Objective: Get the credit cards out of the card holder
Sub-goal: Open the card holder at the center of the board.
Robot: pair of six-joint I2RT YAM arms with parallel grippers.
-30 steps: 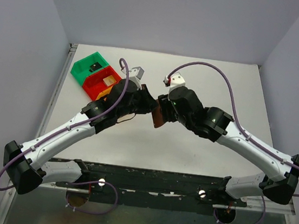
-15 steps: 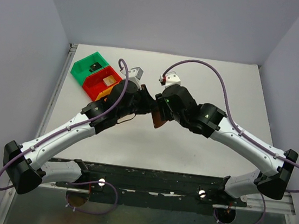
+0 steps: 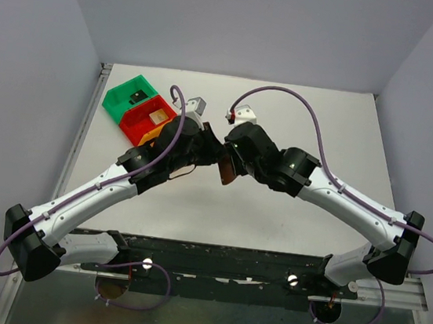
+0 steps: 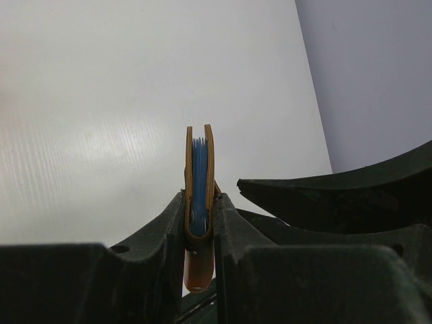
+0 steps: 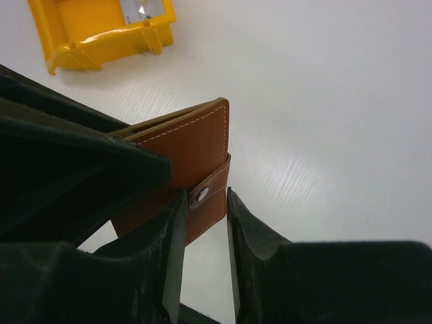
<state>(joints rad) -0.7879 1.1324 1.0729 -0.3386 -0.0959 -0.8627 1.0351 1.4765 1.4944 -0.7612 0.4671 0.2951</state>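
The card holder [image 3: 229, 172], a brown leather wallet, hangs folded shut above the table's middle. My left gripper [image 4: 200, 202] is shut on its folded lower part, seen edge-on [image 4: 198, 162]. Blue layers show between the two leather leaves. Whether they are the credit cards or pocket lining I cannot tell. In the right wrist view the card holder [image 5: 182, 152] has its closing tab [image 5: 214, 196] snapped down. My right gripper [image 5: 202, 202] straddles that tab, its jaws narrow. A thin gap shows on the tab's right side.
Green [image 3: 132, 95], red [image 3: 149, 116] and yellow [image 3: 151, 135] bins stand in a row at the back left, close behind the left gripper. The yellow bin [image 5: 101, 30] holds a small white piece. The two arms meet nose to nose over the table's centre.
The right arm has pushed left onto the card holder and its jaws have narrowed around the tab. The left arm and its grip have stayed still.
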